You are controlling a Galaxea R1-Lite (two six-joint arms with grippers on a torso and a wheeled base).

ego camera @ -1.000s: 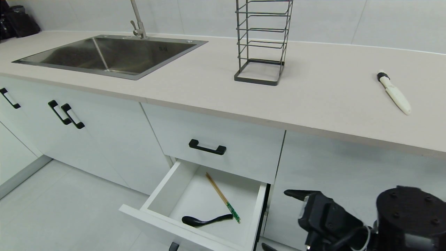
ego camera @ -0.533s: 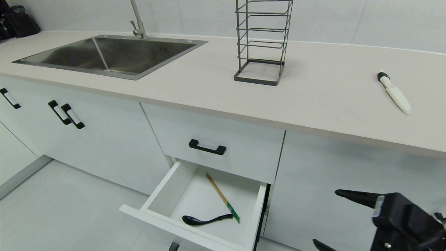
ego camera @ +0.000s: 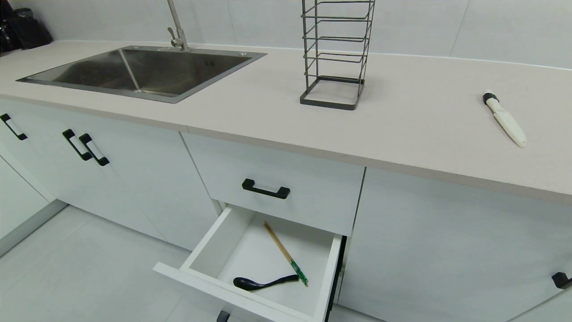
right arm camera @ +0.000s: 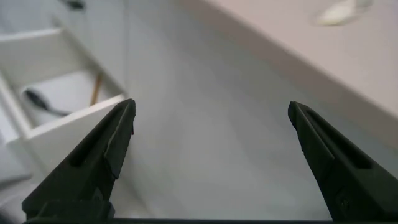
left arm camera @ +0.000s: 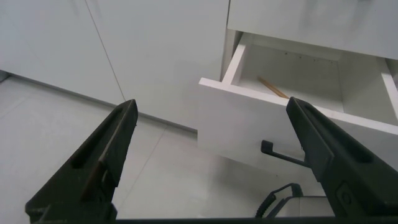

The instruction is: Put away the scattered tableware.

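Beige countertop (ego camera: 402,129) spans the cabinets above the open white drawer (ego camera: 209,239), and we judge the tidying well along but not finished. A rectangular steel sink (ego camera: 147,95) sits up and to the left of the drawer. A tall dark wire rack (ego camera: 328,105) stands on the counter above the drawer and a little to its right. Neither holds any tableware. The drawer is pulled out and has two pieces lying on its floor.

Our left gripper (left arm camera: 210,106) hangs low in front of the drawer, facing its front panel, jaws spread wide with nothing between them. Our right gripper (right arm camera: 210,104) is off to the drawer's right, below the counter edge, likewise spread wide and carrying nothing.

What is left, as far as we see, is the long cream-white utensil with a black cap (ego camera: 505,120), lying flat on the counter far up and to the right of the drawer. It is well apart from both grippers, and we judge the right gripper the nearer one.

Inside the drawer, a pair of wooden chopsticks with green ends (ego camera: 283,252) lies slanted across the floor. The small black curved spoon (ego camera: 263,282) rests by the drawer's front wall, its handle tip close to those green ends. We cannot tell whether they touch. Once the utensil is in, we expect the drawer will need shutting.
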